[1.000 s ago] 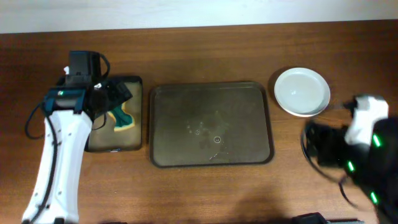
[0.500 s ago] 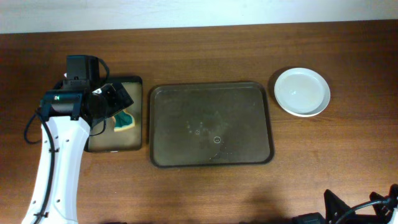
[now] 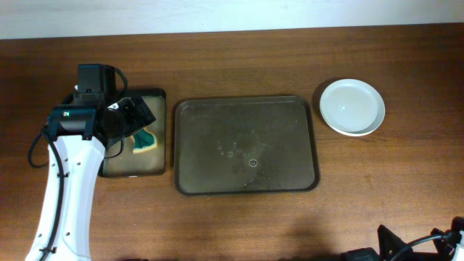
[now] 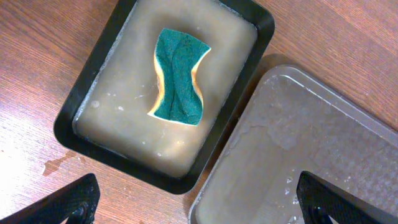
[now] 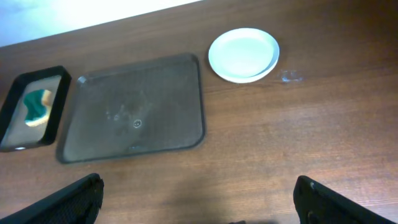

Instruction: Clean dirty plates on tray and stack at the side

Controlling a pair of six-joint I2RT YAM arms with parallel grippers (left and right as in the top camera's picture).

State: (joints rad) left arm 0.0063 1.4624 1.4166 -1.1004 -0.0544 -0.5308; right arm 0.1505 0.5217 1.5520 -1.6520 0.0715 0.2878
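The dark brown tray (image 3: 210,163) lies mid-table with nothing on it, only water drops; it also shows in the left wrist view (image 4: 329,137) and the right wrist view (image 5: 137,112). A white plate (image 3: 352,106) sits on the table to the right of the tray, also in the right wrist view (image 5: 243,53); I cannot tell whether more plates lie under it. My left gripper (image 4: 199,208) is open and empty, above the black tray. My right gripper (image 5: 205,208) is open and empty, high above the table's front.
A smaller black tray (image 3: 130,168) left of the brown tray holds cloudy water and a green and yellow sponge (image 4: 179,78). My left arm (image 3: 69,181) runs along the left side. Part of my right arm (image 3: 406,248) shows at the bottom right edge.
My right arm has pulled back from beside the plate to the table's bottom right edge. My left arm shifted slightly and then held still.
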